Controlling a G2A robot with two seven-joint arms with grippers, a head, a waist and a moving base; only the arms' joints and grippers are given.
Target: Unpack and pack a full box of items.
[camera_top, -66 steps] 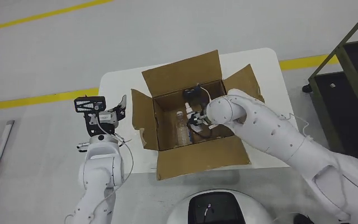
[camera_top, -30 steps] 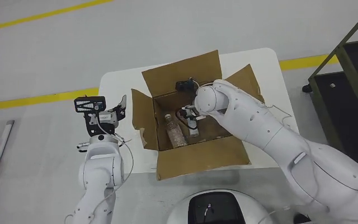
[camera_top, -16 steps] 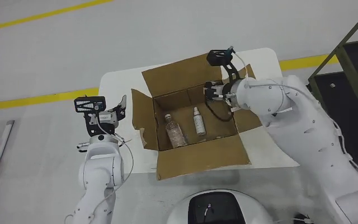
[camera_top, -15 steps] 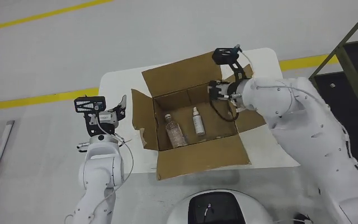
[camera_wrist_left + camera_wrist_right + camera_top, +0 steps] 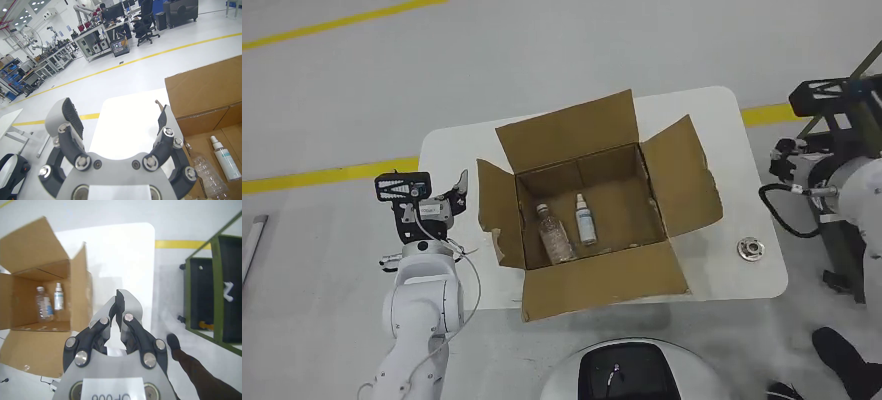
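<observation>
One white table (image 5: 457, 150) filled the middle of the top view, its lower edge hidden behind the box's near flap. One open cardboard box (image 5: 572, 130) sat on it at frame centre, all four flaps spread outward. The left gripper (image 5: 432, 186) hung over the table's left end, just beside the box's left flap, fingers spread wide with nothing between them. The right gripper (image 5: 118, 300) was off the table's right side, jaws pinched nearly together and empty; its arm was cut off by the frame's right edge. Two bottles lay side by side on the box floor: a clear plastic bottle (image 5: 554, 235) and a white spray bottle (image 5: 585, 220). One small round metal thing (image 5: 750, 247), too small to identify, lay at the table's right end.
</observation>
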